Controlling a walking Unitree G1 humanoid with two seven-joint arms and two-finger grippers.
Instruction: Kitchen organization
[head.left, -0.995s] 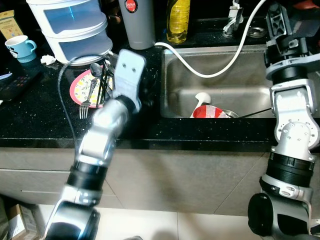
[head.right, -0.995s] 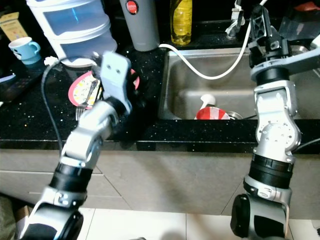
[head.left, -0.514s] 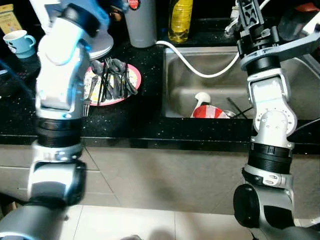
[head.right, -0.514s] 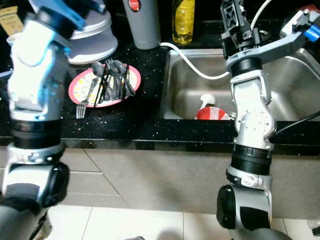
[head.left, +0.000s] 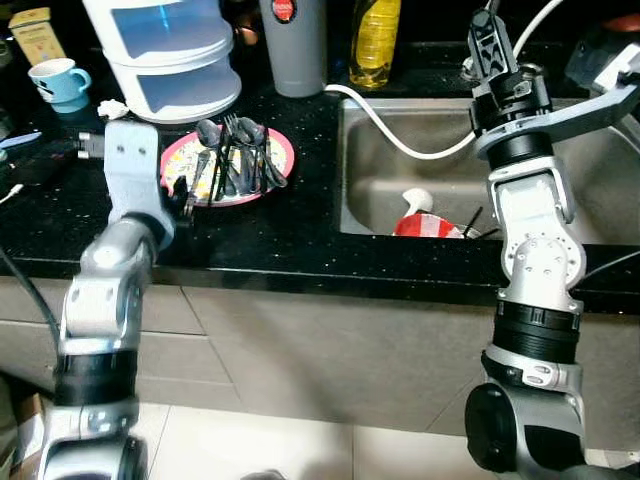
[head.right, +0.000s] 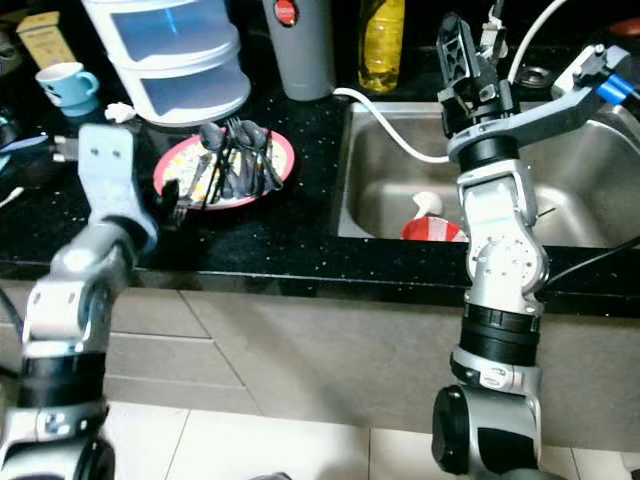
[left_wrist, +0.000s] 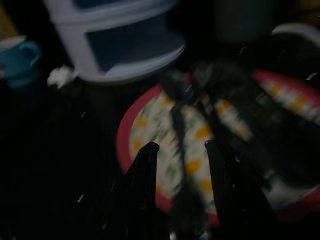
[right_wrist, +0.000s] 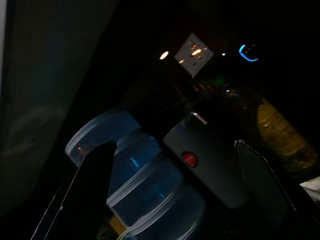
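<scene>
A pink patterned plate (head.left: 270, 150) lies on the black counter (head.left: 280, 235) with several dark forks and spoons (head.left: 235, 160) piled on it. My left gripper (head.left: 185, 203) hovers low at the plate's left edge. In the left wrist view its fingers (left_wrist: 145, 165) stand open and point at the plate (left_wrist: 150, 125) and the blurred cutlery (left_wrist: 225, 100). My right gripper (head.left: 487, 38) is raised above the sink's back edge. In the right wrist view its fingers (right_wrist: 95, 165) are spread wide, open and holding nothing.
Right of the plate is a steel sink (head.left: 345, 150) holding a red and white item (head.left: 425, 225), with a white hose (head.left: 400, 145) draped in. Behind stand a stacked blue-white container (head.left: 180, 50), grey flask (head.left: 295, 45), yellow bottle (head.left: 375, 40) and blue mug (head.left: 58, 80).
My left arm swung up off the plate, close to the camera, then came down at the plate's left side. My right arm shifted left over the sink's back edge. The camera moved too.
</scene>
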